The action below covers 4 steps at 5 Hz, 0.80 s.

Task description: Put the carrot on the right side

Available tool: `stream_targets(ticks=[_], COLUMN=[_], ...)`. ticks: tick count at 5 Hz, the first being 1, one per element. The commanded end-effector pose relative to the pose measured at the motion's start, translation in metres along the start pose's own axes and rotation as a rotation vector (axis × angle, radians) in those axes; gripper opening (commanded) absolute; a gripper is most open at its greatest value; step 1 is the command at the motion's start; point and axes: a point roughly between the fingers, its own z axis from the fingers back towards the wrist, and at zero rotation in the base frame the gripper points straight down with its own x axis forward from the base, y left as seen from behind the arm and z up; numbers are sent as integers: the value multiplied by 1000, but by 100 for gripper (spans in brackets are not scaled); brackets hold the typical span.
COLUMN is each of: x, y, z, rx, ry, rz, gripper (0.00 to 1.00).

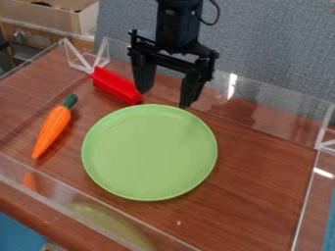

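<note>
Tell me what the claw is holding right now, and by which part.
Nothing. The claw is open above the green plate's far edge; the carrot lies untouched on the table to the plate's left.

green plate (pixel 149 152) fills the middle; bare surface (pixel 256 127) lies open right of it, clear walls (pixel 311 201) rim the edges, red block (pixel 116 85) behind.

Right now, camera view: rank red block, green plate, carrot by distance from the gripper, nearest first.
1. red block: just left of the open gripper.
2. green plate: below it, toward the camera.
3. carrot: far left of the tray.
</note>
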Motion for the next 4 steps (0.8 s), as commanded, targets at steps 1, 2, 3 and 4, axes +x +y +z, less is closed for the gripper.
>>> stream_targets(ticks=[1, 2, 3, 4], x=[-2, -14, -30, -31], y=[14, 37, 70, 120], z=[-9, -24, -33, -43], rx=[-3, 5, 18, 27], ry=[29, 34, 3, -31], rz=[45, 21, -12, 13], gripper=[100, 100, 100, 100])
